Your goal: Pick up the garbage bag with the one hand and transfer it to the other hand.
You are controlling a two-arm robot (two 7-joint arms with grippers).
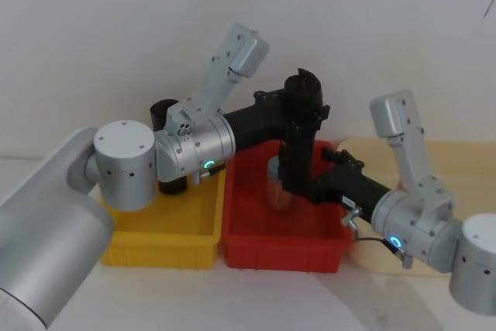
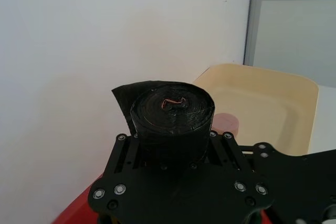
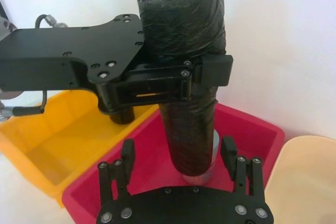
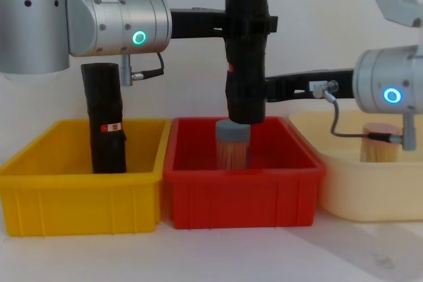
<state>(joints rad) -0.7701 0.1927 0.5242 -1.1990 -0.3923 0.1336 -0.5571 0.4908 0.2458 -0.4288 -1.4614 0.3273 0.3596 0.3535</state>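
My left hand (image 3: 181,72) gripped the garbage bag (image 4: 246,51), a tall black plastic roll, upright above the red plastic bin (image 4: 244,183). My right hand (image 3: 178,153) flanked its lower half, spread wide. I could not read its small red label (image 4: 230,68).

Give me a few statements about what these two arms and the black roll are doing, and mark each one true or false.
1. The left pincer grips the black roll near its top. True.
2. The held roll hangs over the yellow bin. False: it hangs over the red bin.
3. The right pincer is clamped on the roll. False: its fingers stand open on either side of the roll's lower part.
4. A second black roll stands in the yellow bin. True.
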